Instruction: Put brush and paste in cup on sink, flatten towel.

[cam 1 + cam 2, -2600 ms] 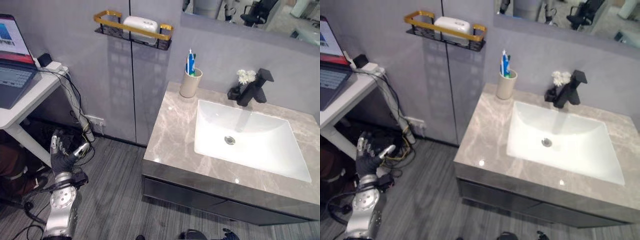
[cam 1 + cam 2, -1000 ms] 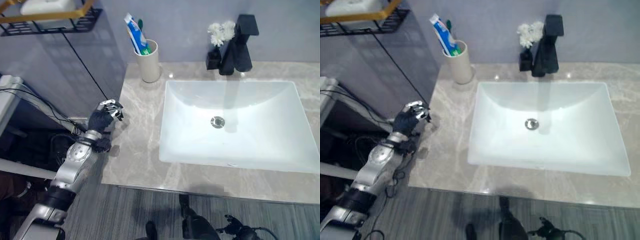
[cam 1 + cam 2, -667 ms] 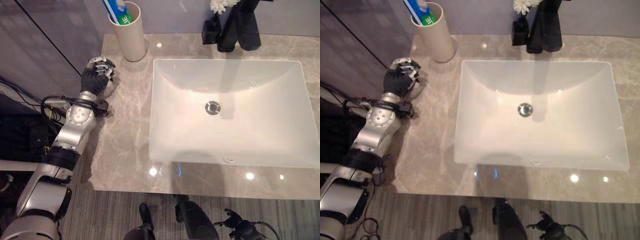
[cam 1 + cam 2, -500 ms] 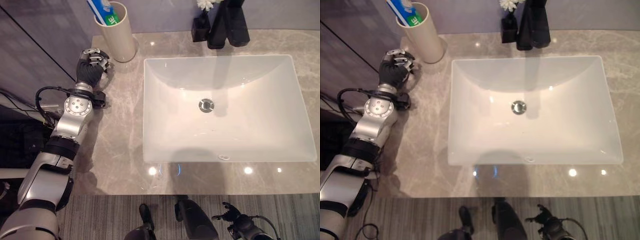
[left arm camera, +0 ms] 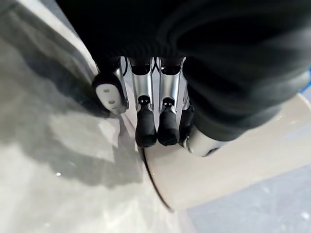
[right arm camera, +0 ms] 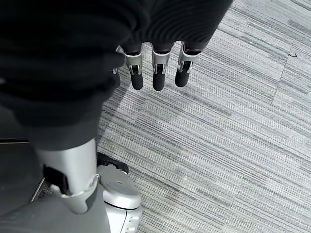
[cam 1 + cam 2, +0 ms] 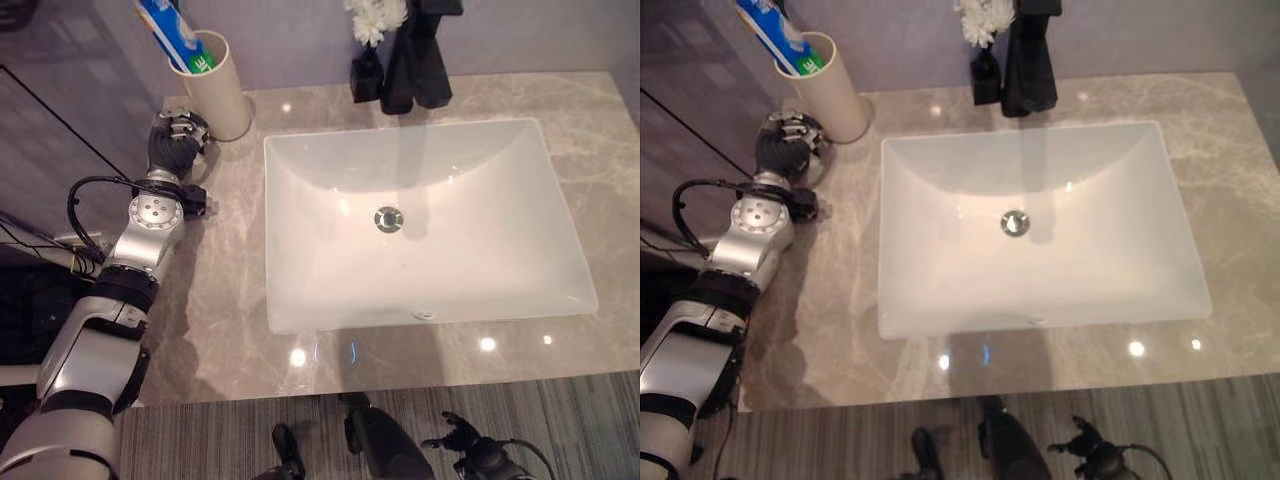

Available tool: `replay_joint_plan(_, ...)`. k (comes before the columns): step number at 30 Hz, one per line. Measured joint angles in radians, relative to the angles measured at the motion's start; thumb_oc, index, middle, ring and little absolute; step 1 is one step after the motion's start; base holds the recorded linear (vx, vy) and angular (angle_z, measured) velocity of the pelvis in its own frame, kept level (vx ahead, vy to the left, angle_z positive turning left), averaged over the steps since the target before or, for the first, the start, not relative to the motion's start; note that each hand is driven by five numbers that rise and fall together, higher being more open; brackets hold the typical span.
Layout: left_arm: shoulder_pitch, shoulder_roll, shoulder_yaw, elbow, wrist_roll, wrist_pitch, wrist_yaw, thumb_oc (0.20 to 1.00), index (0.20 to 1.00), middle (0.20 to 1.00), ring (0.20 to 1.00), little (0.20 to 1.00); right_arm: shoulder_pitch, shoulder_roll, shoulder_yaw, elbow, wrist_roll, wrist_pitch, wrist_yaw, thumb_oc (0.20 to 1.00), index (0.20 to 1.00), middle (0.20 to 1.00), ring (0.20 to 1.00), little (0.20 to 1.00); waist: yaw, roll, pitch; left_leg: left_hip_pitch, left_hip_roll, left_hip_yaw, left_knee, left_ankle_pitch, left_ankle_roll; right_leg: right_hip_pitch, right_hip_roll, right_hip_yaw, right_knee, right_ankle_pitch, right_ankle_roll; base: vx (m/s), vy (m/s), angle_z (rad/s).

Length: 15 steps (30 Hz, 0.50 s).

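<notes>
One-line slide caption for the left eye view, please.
Left hand with curled fingers beside the beige cup holding a blue-and-white toothpaste tube, on the grey marble counter by the white basin.

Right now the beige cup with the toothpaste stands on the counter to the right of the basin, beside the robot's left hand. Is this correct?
Not quite. The cup stands to the left of the basin, at the counter's back left corner, as the left eye view shows. The rest holds: the toothpaste is in it and the left hand is beside it.
</notes>
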Motion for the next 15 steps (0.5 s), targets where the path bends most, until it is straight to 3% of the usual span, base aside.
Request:
replay_joint_plan(5, -0.06, 0.016, -0.045, 0.096, 0.056, 0.002, 0.01, 0.2, 0.2, 0.2, 0.2, 0.2, 0.013, 0.001, 0.01, 0.001, -0.001, -0.001, -0.002, 1.0, 1.0, 1.0, 1.0, 1.0, -0.003, -0.003, -0.011, -0.011, -0.002, 0.005, 0.0, 0.001, -0.001, -0.015, 0.0, 0.009, 0.0, 0.005, 0.002, 0.0, -0.011, -0.05)
replay_joint_plan(6, -0.105, 0.058, -0.09, 0.147, 0.084, 0.022, 0.011, 0.2, 0.2, 0.2, 0.2, 0.2, 0.013, 0.001, 0.011, -0.006, -0.004, -0.002, -0.006, 1.0, 1.0, 1.0, 1.0, 1.0, -0.014, -0.004, -0.012, -0.02, -0.003, 0.007, 0.0, 0.001, -0.002, -0.024, 0.0, 0.01, 0.0, 0.005, 0.002, 0.0, -0.014, -0.04)
replay_joint_plan(15, -0.136, 0.083, -0.068, 0.215, 0.083, 0.04, 0.049, 0.2, 0.2, 0.2, 0.2, 0.2, 0.029, 0.001, 0.011, -0.017, -0.009, -0.02, -0.023, 1.0, 1.0, 1.0, 1.0, 1.0, -0.021, -0.004, -0.012, -0.022, 0.006, 0.021, 0.0, -0.004, -0.009, -0.032, 0.011, 0.015, 0.0, 0.015, -0.011, 0.01, -0.009, -0.04)
